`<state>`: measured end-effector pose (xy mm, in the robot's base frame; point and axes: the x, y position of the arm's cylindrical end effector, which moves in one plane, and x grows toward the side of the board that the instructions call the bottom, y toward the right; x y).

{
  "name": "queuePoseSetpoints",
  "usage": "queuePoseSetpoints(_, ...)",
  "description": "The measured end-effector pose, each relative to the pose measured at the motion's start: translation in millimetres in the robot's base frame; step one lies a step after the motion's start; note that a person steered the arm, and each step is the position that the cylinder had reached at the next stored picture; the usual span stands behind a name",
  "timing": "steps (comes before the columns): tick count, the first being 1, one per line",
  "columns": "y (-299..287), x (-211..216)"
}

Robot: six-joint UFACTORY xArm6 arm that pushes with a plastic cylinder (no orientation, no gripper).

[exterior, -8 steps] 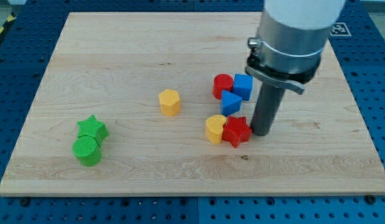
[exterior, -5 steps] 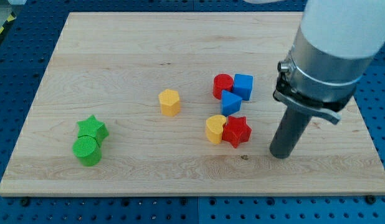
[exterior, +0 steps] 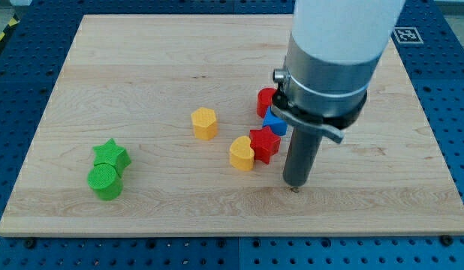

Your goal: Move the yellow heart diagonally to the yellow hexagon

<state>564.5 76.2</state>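
Tip (exterior: pixel 295 183) right of red star (exterior: pixel 264 145), yellow heart (exterior: pixel 242 154) touching star, open board leftward

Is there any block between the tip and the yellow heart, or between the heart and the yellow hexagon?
Yes, on the first leg. The red star sits between my tip and the yellow heart, touching the heart's right side. Between the heart and the yellow hexagon nothing stands.
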Motion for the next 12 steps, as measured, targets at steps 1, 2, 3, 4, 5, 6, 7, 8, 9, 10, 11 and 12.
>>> queuePoseSetpoints(1,-12,4)
queuePoseSetpoints(2,-19,3)
queuePoseSetpoints(3,-19,-3)
queuePoseSetpoints(4,-20,-3)
queuePoseSetpoints(5,-30,-9)
queuePoseSetpoints(6,-41,-14)
queuePoseSetpoints(7,-47,-31)
queuePoseSetpoints(8,-70,-47)
queuePoseSetpoints(9,-92,-66)
queuePoseSetpoints(10,-119,-69)
queuePoseSetpoints(11,-134,-69)
queuePoseSetpoints(12,-135,-83)
